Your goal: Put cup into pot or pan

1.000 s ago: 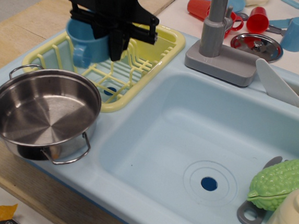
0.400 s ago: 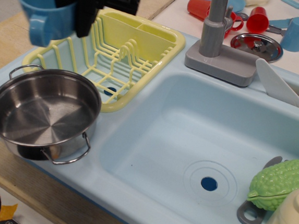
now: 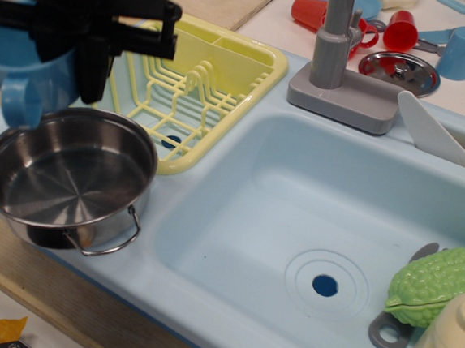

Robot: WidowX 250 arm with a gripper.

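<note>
1. Gripping the light blue cup, the black claw is clamped on the cup's rim wall; one finger hangs down in front of the cup, the other is partly visible, reaching inside the cup.
2. Cup position: held off the surface, upright, handle pointing down and toward the camera, left of and partly behind the claw's finger.
3. Steel pot: directly below and slightly in front of the claw. Cup handle overlaps the pot's far-left rim in this view; cannot tell if they touch. Pot interior holds nothing.
4. Pot sits on the light blue sink unit, near its front left corner, one wire loop handle facing the camera.
5. Yellow dish rack: just right of the claw, behind the pot.
6. Grey faucet: well to the claw's right, behind the basin.
7. Far right of the claw: steel lid and red cups behind the faucet; green bumpy vegetable at the basin's front right edge.
</note>
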